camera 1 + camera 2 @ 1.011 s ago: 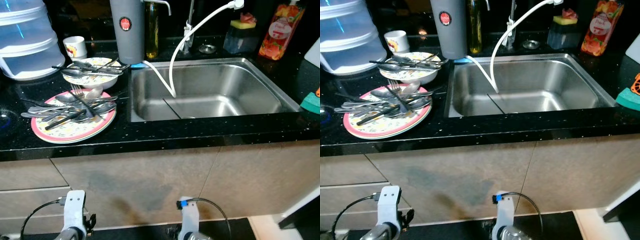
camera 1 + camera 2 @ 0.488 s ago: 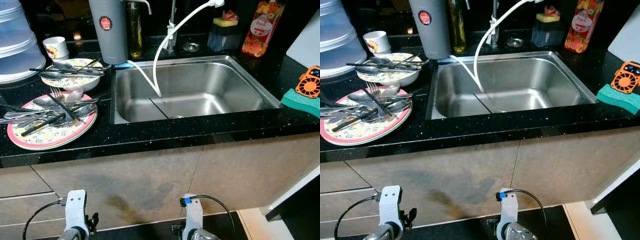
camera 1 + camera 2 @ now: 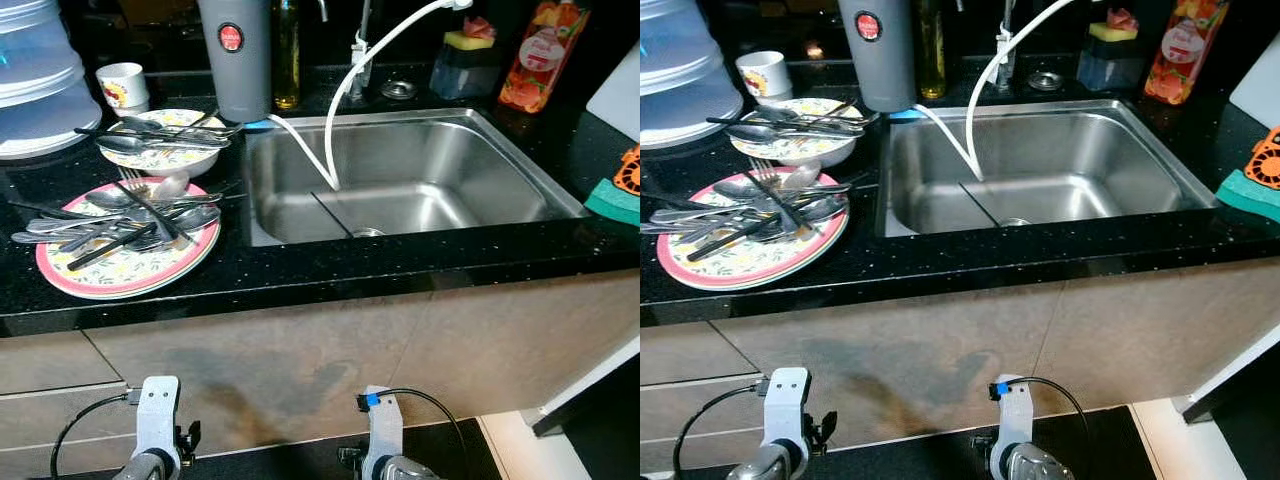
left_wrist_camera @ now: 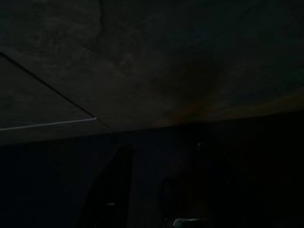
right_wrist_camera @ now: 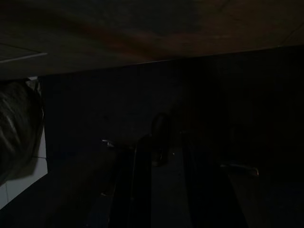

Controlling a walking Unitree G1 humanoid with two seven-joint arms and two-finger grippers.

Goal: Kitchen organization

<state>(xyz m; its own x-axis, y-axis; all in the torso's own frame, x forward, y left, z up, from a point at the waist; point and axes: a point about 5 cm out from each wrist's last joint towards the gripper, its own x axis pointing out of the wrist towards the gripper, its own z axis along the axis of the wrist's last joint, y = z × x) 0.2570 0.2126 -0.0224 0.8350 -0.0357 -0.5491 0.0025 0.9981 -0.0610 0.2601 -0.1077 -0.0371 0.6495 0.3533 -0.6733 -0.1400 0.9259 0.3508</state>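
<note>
A pink-rimmed plate [image 3: 120,275] on the black counter carries a heap of spoons and forks [image 3: 120,215]. Behind it a patterned bowl [image 3: 160,158] holds more cutlery, with a small white cup [image 3: 124,84] further back. The steel sink [image 3: 405,185] has a white hose [image 3: 345,110] hanging into it. Both arms hang low in front of the cabinet: left arm [image 3: 157,425], right arm [image 3: 381,435]. In the dark wrist views my left gripper [image 4: 162,147] and right gripper [image 5: 166,137] each show two fingers apart, holding nothing.
A grey cylinder [image 3: 236,55], an oil bottle [image 3: 288,55], a sponge holder [image 3: 466,62] and an orange soap bottle [image 3: 537,55] line the back. A clear container [image 3: 40,80] stands far left. A green sponge [image 3: 612,200] lies at the right edge.
The whole picture has swung left and then partly back right, so the camera has moved. The dishes stay where they were and both arms still hang low.
</note>
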